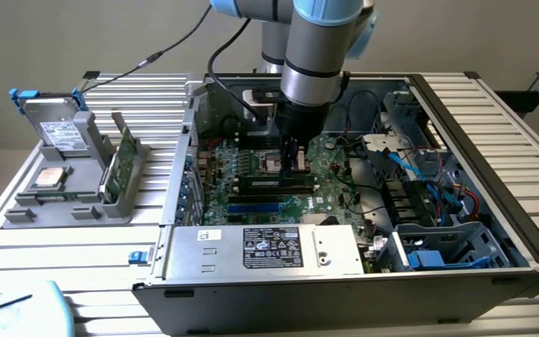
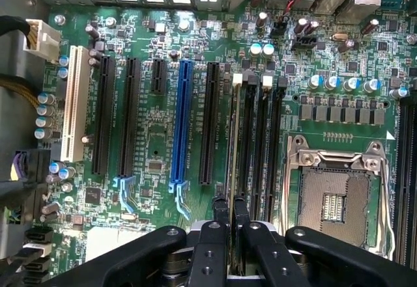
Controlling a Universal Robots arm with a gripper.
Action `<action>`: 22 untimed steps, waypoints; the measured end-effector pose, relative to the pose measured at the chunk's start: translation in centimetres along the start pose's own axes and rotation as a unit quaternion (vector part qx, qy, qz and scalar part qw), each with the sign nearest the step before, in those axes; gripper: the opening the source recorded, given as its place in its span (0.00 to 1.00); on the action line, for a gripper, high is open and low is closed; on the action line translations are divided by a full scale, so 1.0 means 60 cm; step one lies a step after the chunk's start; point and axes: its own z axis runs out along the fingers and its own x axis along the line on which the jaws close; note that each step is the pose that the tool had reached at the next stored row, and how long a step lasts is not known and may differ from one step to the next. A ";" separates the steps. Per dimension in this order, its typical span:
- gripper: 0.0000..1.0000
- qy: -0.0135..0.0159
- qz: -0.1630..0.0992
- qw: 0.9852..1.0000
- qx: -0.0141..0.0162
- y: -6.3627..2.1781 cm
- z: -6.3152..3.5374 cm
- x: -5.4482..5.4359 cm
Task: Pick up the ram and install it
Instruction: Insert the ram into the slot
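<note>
With narrowly parted fingers (image 2: 220, 212) clamping the ram (image 2: 231, 144) edge-on, the end effector (image 1: 296, 167) is holding it along a memory slot (image 1: 269, 184) at six o'clock of the empty CPU socket (image 1: 271, 160) in the exterior view; I'd be pressing straight down, keeping it square to the slot.

Glossy green motherboard (image 2: 156, 150), matt black plastic fingers (image 2: 210, 245), ribbed metal table (image 1: 73, 246)
</note>
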 end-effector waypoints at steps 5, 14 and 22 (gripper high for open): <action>0.14 0.000 0.000 1.000 0.000 0.001 0.000 -0.001; 0.14 0.001 0.000 1.000 0.000 0.005 0.002 -0.004; 0.14 0.001 -0.001 1.000 0.001 0.003 0.003 -0.004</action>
